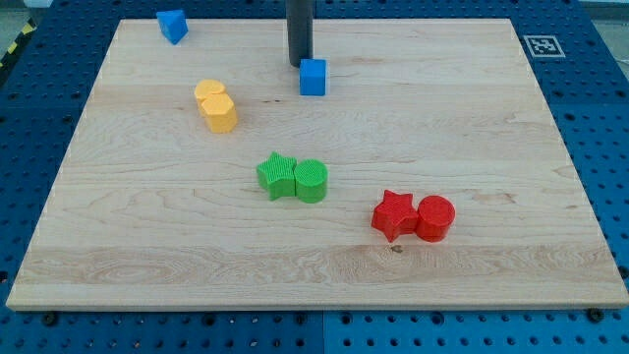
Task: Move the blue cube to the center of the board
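Bare board (442,108) lay open between the blue cube (313,77) and the centre. Below it the green star (277,176) and green cylinder (311,181), touching, blocked the middle; yellow blocks (216,106) stood to the view's left, and my tip (299,63) just behind the cube.

Yellow blocks (216,106) sit at ten o'clock on the wooden board (491,147) — green star (277,176) touching green cylinder (311,181) at centre, red star (394,214) against red cylinder (435,218) at five.
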Motion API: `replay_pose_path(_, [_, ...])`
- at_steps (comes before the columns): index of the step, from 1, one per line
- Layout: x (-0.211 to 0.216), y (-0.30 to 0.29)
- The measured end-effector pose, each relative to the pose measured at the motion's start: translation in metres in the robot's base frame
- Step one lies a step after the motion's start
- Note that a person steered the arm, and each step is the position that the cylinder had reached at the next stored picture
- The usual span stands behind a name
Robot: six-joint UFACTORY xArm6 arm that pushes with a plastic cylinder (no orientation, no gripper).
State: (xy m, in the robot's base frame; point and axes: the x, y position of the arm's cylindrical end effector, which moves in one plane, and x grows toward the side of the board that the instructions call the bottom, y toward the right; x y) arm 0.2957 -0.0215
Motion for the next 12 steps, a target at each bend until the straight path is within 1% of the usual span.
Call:
replay_pose_path(1, [0.037,0.009])
replay_pose_path(2, [0.055,0.019])
replay_pose_path(3, [0.054,0.042])
replay_pose_path(4, [0.058,0.087])
replay_pose_path(5, [0.080,0.100])
replay_pose_path(6, [0.087,0.070])
replay_pose_path(7, [0.083,0.036])
replay_pose_path(9, [0.086,0.001])
replay_pose_path(10, [0.086,-0.001])
replay_pose_path(12, [0.064,-0.004])
